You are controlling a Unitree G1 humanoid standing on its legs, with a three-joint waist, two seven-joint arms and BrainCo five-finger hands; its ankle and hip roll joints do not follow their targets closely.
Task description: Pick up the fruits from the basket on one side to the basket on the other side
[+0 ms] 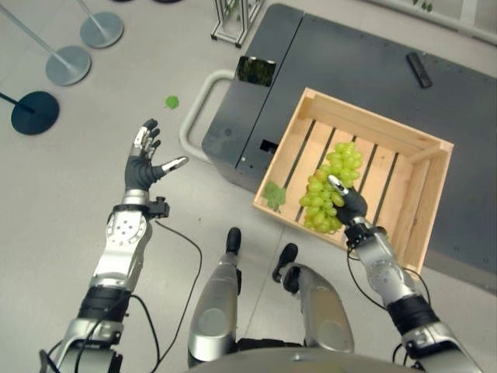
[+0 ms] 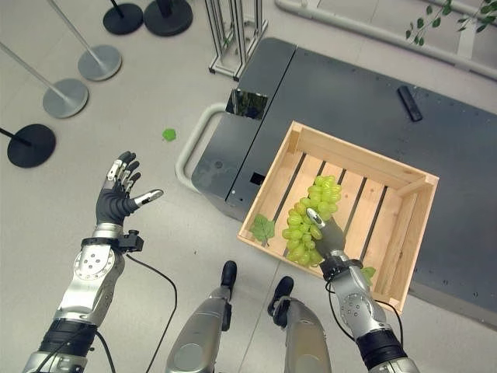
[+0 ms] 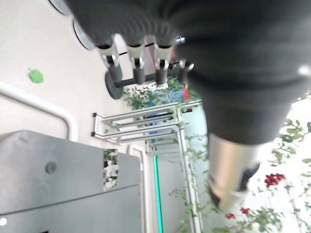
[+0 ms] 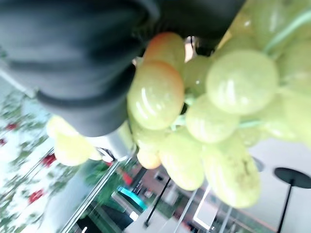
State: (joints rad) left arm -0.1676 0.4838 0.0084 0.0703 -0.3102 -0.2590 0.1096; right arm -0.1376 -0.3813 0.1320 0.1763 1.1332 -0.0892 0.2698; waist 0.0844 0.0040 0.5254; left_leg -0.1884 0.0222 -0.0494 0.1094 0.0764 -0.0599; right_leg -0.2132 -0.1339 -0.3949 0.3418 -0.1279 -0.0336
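1. The right hand (image 2: 330, 237) is over the crate (image 2: 404, 233), among the grapes (image 2: 311, 217); the bunch presses against it on all sides in the right wrist view, and the fingers are curled round it.
2. The grapes (image 4: 228, 97) are held above the crate's slatted floor, nearer its left side.
3. A green leaf (image 2: 262, 229) lies on the crate's near corner, just beside the bunch.
4. The crate sits on a dark grey platform (image 2: 373, 109) with a pale handle (image 2: 190, 151) at its left end.
5. The left hand (image 1: 147, 159) is raised over the grey floor (image 1: 62, 202), well apart from the crate, fingers straight and spread, thumb out.
6. A second small leaf (image 1: 172, 102) lies on the floor; round stand bases (image 1: 68, 64) show beyond.
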